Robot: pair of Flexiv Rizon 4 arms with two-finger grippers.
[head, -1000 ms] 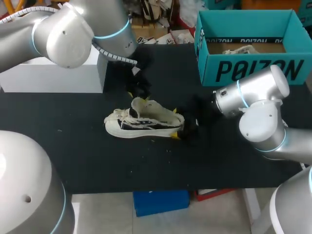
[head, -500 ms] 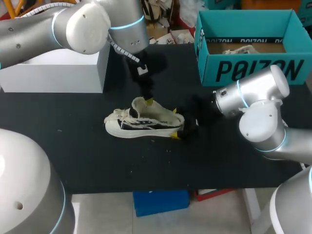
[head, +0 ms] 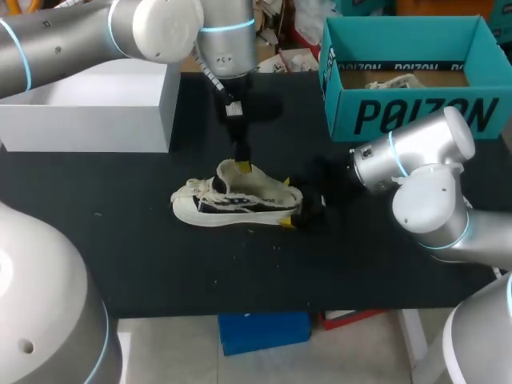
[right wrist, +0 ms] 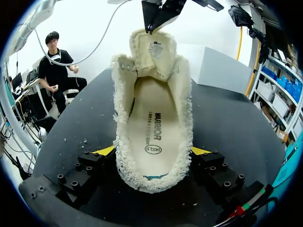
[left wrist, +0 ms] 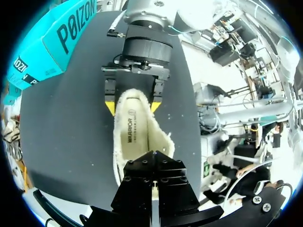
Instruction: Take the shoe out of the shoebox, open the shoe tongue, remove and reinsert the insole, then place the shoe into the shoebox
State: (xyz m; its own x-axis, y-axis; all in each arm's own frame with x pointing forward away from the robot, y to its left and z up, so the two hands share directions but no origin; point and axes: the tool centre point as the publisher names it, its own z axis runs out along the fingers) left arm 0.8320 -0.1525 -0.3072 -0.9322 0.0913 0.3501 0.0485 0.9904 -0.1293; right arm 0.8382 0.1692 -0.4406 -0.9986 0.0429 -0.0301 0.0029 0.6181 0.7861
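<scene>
While right gripper (right wrist: 152, 152) clamps shoe (head: 232, 200) heel, left gripper (head: 243, 165) pinches tongue (right wrist: 152, 52) upright

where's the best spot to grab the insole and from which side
Probably pinch the insole at its heel-end edge, coming straight down through the mouth of the shoe. It lies flat in the upward-facing opening, its toe end runs under the raised tongue, and the right end effector clamps the heel from both sides, blocking side access.
</scene>
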